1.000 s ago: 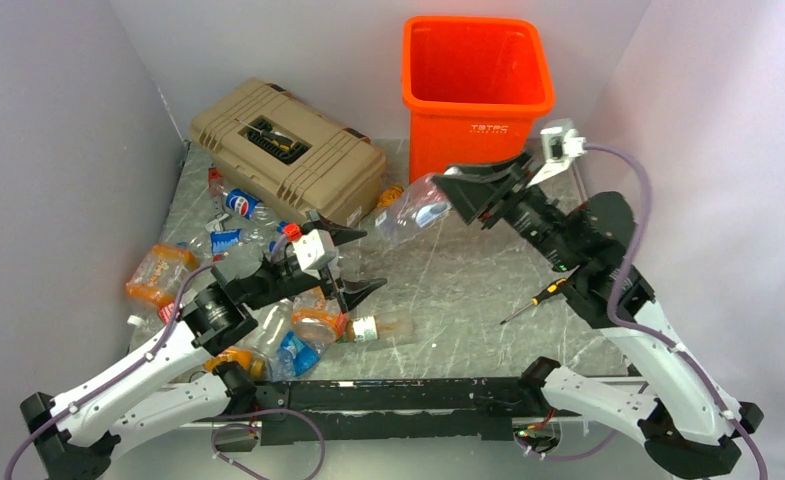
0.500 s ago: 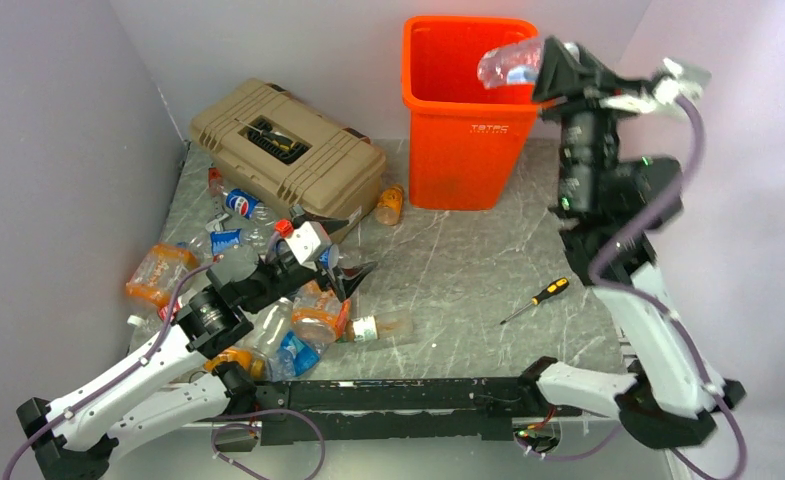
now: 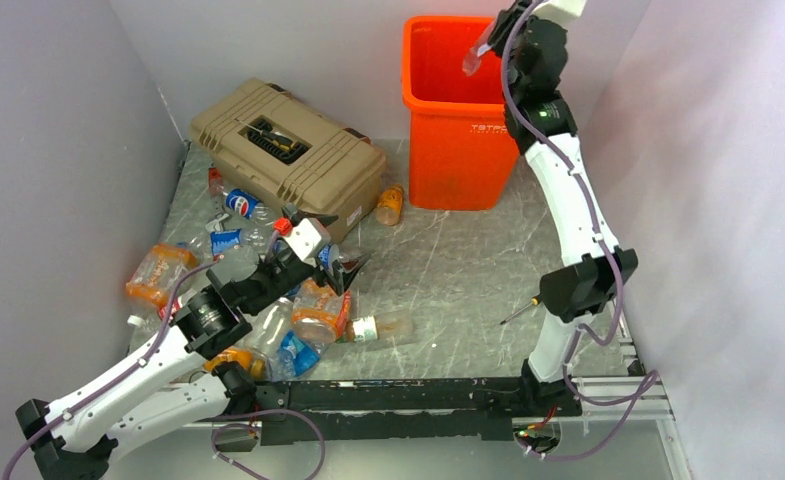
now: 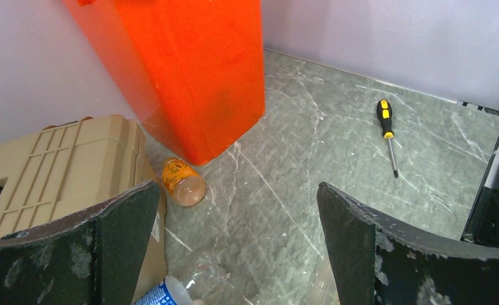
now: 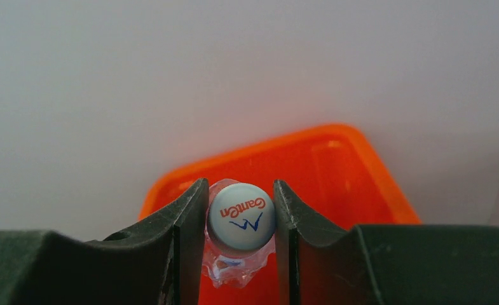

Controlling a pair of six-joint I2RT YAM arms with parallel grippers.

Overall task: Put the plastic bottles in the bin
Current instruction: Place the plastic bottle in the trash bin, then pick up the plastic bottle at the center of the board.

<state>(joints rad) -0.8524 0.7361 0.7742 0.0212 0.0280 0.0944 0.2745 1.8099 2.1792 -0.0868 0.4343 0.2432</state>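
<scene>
Your right gripper (image 5: 239, 185) grasps the bottle (image 5: 241, 219) by its cap over the bin (image 3: 473, 150). Releasing off-centre may bounce it off the 4 o'clock rim. The left gripper (image 4: 237, 189) is released.

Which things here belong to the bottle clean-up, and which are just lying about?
Job: orange plastic bin; clear plastic bottle in the right hand; crushed bottles heaped at left; orange bottle beside the bin.
Lying about: tan ribbed toolbox; yellow-and-black screwdriver.

table (image 3: 448, 270): grey marbled | on it: bin (image 3: 458, 150), toolbox (image 3: 288, 150), screwdriver (image 3: 520, 310), bottle heap (image 3: 278, 335) left
</scene>
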